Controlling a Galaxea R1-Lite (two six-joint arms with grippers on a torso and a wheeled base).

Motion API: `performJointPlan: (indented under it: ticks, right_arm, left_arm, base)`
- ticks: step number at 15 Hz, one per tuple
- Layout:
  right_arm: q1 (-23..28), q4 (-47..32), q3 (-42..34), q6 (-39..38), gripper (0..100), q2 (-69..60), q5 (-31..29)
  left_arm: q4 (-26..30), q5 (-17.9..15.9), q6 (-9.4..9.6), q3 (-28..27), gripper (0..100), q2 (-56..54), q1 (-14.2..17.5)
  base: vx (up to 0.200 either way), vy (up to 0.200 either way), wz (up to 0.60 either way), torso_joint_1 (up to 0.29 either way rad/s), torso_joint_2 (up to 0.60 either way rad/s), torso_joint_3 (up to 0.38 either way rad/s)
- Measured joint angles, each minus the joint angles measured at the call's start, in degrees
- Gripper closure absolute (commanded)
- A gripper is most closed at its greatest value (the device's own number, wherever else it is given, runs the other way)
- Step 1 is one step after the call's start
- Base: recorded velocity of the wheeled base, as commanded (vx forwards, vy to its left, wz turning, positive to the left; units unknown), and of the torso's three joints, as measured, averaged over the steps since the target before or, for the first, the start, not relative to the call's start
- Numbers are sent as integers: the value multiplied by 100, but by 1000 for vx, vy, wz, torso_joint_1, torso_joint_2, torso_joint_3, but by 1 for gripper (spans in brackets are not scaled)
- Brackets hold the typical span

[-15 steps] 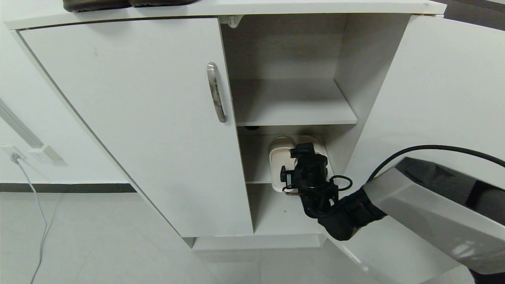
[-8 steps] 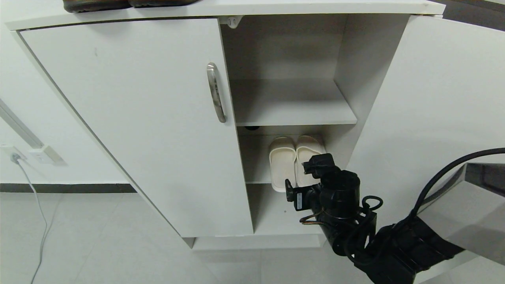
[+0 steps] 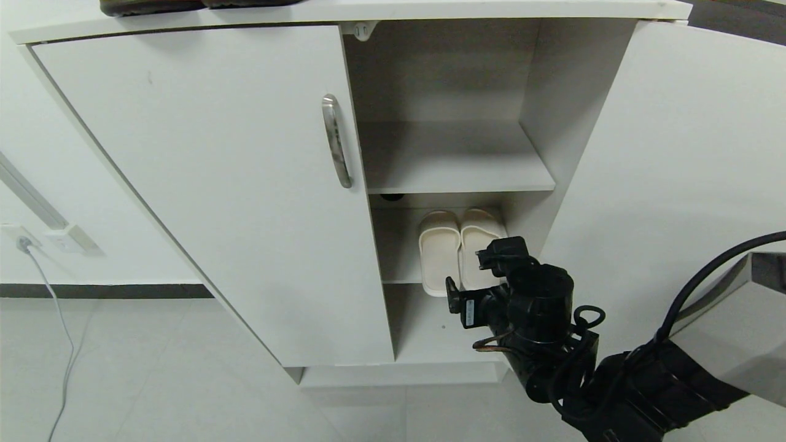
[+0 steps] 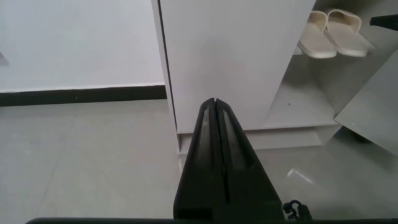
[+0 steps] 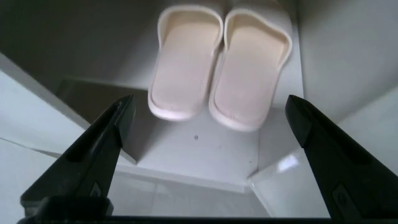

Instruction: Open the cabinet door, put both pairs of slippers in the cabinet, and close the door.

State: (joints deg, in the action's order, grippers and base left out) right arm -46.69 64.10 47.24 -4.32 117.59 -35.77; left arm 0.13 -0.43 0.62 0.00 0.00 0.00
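Reading the right wrist view, I find the right end effector (image 5: 209,106) spread wide and empty, just in front of the cream slippers (image 5: 221,62). They lie side by side on the middle shelf (image 3: 399,261) of the cabinet (image 3: 552,92), long axis running straight in, near ends overhanging the shelf edge. That pair looks placed. What is left, I judge, is the dark pair (image 3: 184,5) on the cabinet top above the closed left door (image 3: 215,184): high up and well left of the right end effector, too cropped to give its long axis. The left end effector (image 4: 214,109) is pinched together on nothing, low over the floor (image 4: 81,162) before that door. By side alone I rate it the nearer arm.
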Motion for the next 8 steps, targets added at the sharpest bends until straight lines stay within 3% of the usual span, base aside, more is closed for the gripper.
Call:
performJointPlan:
  ticks: [1, 8]
  right_arm:
    - [-2, -2, -5, 0, 0, 2, 2]
    - [-22, 112, -41, -2, 0, 22, -2]
  left_arm:
    - [0, 0, 0, 0, 100, 0, 0]
    - [-6, 7, -9, 0, 100, 0, 0]
  base:
    - [-200, 0, 0, -2, 7, 7]
    - [0, 0, 0, 0, 0, 0]
